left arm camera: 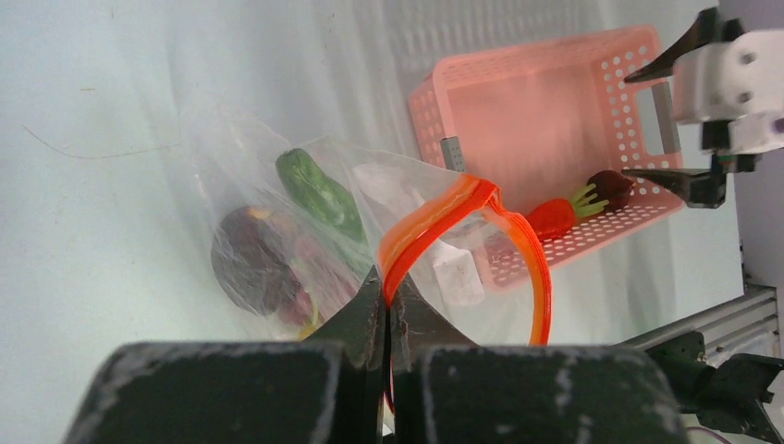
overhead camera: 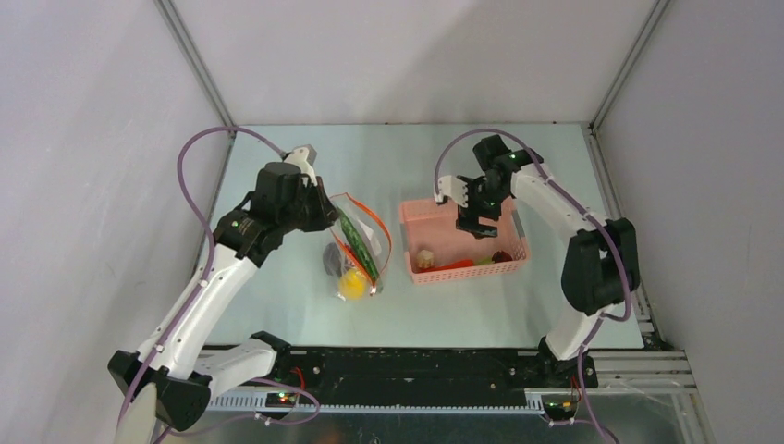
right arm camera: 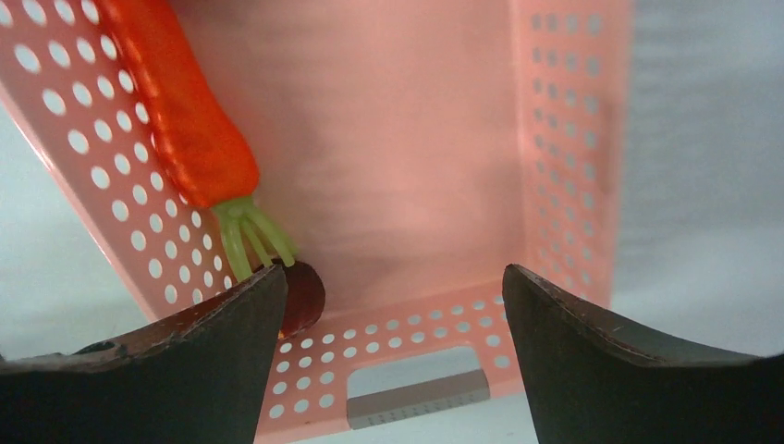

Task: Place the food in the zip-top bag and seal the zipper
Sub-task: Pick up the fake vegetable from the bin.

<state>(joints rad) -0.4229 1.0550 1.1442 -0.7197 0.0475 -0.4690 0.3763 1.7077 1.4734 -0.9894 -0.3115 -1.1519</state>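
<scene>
- My left hand point(left arm camera: 388, 305) is clamped on the zipper point(left arm camera: 434, 217), holding the bag's point(overhead camera: 356, 264) mouth up at the counter's point(overhead camera: 277, 310) left.
- Already bagged: pod point(left arm camera: 319, 190), lemon point(overhead camera: 351, 284), dark fruit point(left arm camera: 250, 259).
- My right hand point(right arm camera: 393, 314) hangs open and empty over the basket point(overhead camera: 481, 270) at right.
- Left to do, I judge: carrot point(right arm camera: 185, 120), dark red round item, pale round item, then sealing.

Clear zip-top bag point(left arm camera: 222, 148), orange zipper point(left arm camera: 434, 215) gaping, holds lemon point(overhead camera: 351, 285), green pod point(left arm camera: 322, 192), dark fruit point(left arm camera: 251, 259).
</scene>
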